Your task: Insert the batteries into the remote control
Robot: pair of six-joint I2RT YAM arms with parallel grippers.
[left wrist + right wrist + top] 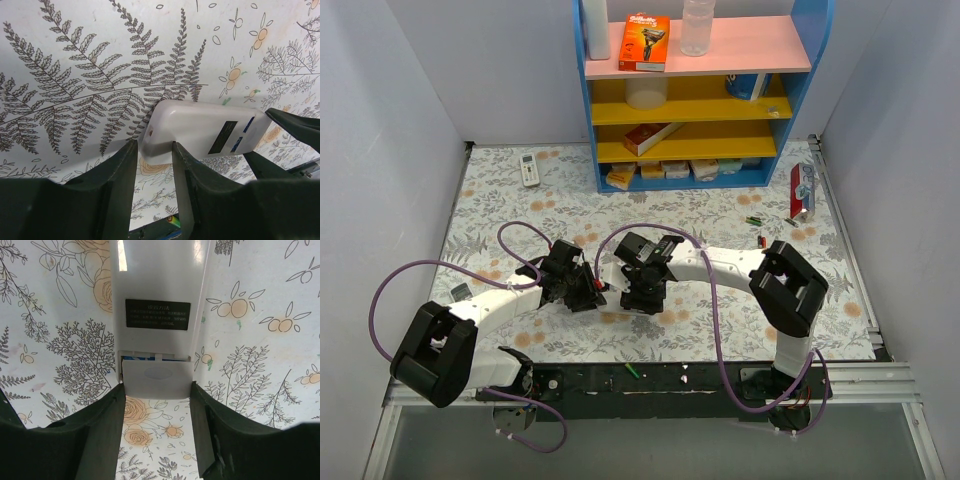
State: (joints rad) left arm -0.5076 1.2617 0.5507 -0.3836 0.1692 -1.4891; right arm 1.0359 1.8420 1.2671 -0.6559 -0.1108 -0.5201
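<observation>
Far left: a second white remote point(529, 169) lies on the floral counter point(500, 200), well apart from both arms.
Left claw point(154, 149): the fingers point(120, 185) stand close together with a narrow gap. The rounded end of the remote control point(200, 125) shows in that gap. I cannot tell whether they pinch it or only stand over it.
Remote control: it lies at counter centre between the two claws, with its white back up.
Right claw point(157, 386): the fingers are set at mid spread and clamp the battery cover's two side edges.
Battery cover point(157, 380): it sits partly slid toward the claw. A slit of blue shows at the recess edge, just below the black label point(157, 314).
Right: loose batteries point(753, 220), green and red, lie on the counter well apart from both claws.
Left wrist view only: it shows the remote at a slant and both right-claw fingers at its far end.
Right wrist view only: it shows the cover seam and both edge contacts.
Top view only: it shows the blue shelf point(800, 60) at the rear and the spare cells. The remote is mostly hidden under the claws.
</observation>
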